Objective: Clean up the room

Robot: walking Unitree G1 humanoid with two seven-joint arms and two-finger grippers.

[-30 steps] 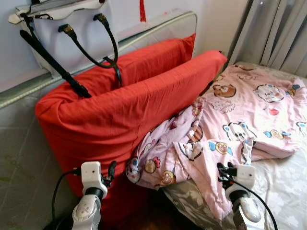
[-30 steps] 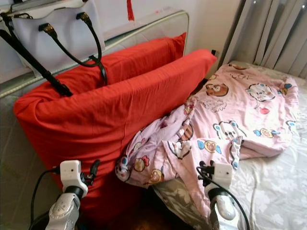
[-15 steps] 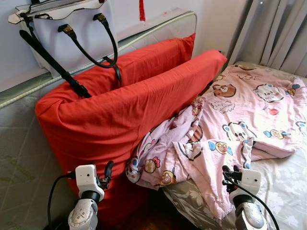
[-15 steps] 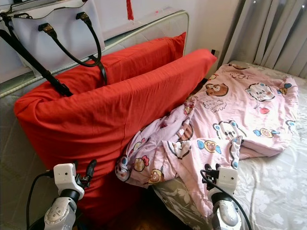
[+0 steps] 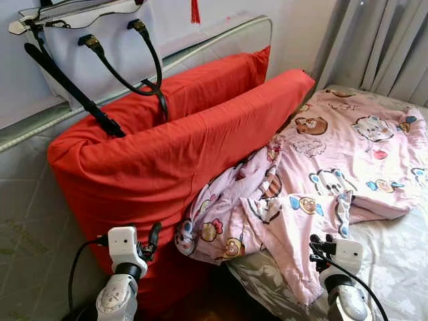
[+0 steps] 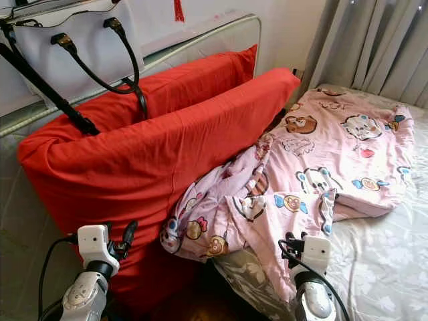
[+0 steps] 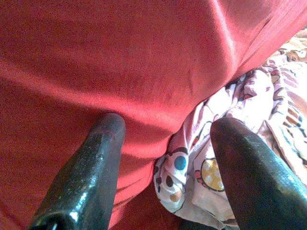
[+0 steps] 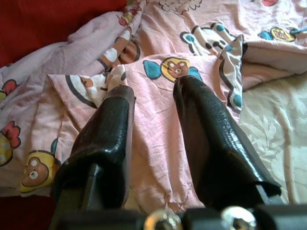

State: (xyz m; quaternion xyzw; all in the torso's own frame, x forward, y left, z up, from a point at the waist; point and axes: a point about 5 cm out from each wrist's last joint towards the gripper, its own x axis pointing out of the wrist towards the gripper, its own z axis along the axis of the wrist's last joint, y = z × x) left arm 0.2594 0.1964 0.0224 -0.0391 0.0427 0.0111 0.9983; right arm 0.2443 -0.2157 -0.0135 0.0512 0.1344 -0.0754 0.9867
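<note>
A pink cartoon-print blanket lies crumpled over the bed, one corner hanging off the near edge. One big red padded mat, folded double, leans upright against the headboard. My left gripper is open, low beside the red mat, with the blanket's hanging corner just past its fingers. My right gripper is open too, held just above the blanket's near edge with nothing between its fingers. In the eye views the left gripper and the right gripper sit at the bottom.
A white handbag with black straps rests on top of the headboard, its straps draping onto the mat. Grey curtains hang at the far right. A pale floral sheet covers the mattress.
Both arms dropped lower half a second ago; the left wrist has since risen slightly. The camera has shifted a little. Mat, blanket and bag have not moved.
</note>
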